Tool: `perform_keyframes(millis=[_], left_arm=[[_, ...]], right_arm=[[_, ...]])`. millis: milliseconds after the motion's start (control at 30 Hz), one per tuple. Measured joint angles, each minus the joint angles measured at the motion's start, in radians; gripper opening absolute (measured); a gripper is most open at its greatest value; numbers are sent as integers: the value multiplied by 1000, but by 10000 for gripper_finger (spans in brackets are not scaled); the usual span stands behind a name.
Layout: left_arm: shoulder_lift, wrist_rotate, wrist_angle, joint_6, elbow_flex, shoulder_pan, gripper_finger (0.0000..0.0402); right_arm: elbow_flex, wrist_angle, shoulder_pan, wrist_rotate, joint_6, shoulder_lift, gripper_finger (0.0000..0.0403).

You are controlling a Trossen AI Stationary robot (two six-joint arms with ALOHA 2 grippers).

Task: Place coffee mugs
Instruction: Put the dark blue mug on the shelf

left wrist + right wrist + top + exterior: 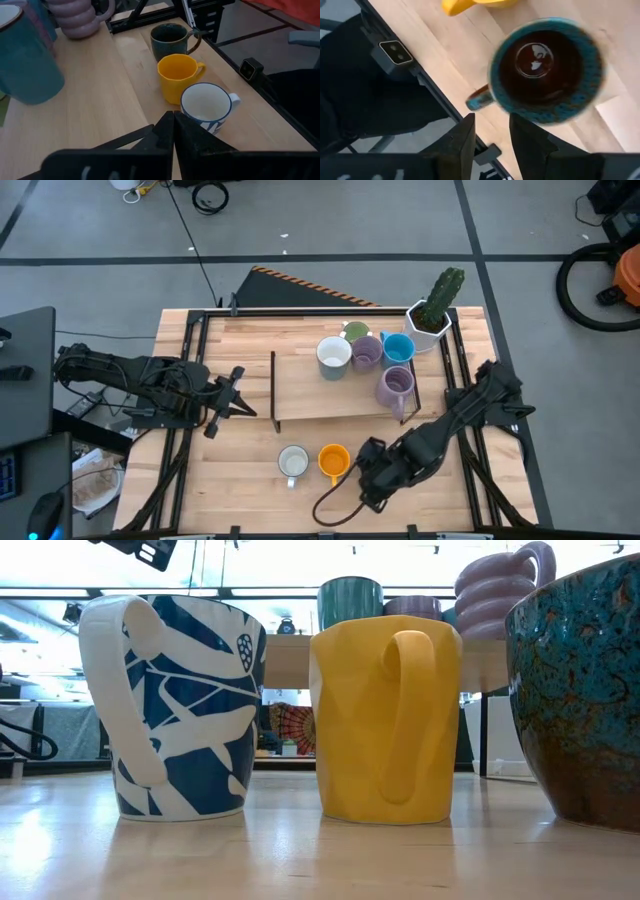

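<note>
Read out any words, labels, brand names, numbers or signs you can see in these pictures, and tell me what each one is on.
No readable text appears in any view.
White ceramic mug with a blue leaf pattern: decoration only, no lettering.
Yellow faceted ceramic mug: plain.
Dark teal speckled glazed mug: plain, nothing printed.
Orange and black striped strip beyond the table's far edge: hazard marking, no words.
</note>
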Motion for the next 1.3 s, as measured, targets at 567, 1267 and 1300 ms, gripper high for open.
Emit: perform_keyframes(millis=[567,1267,1300], left_arm=[[0,-60,1,0,0,0,15],[0,-60,-1,1,0,1,15],[0,-60,-1,1,0,1,15]], right_arm=[[313,-196,-2,21,-144,279,99],[291,-239,-2,35,-119,369,212],[291,-239,-2,36,-124,372,206]])
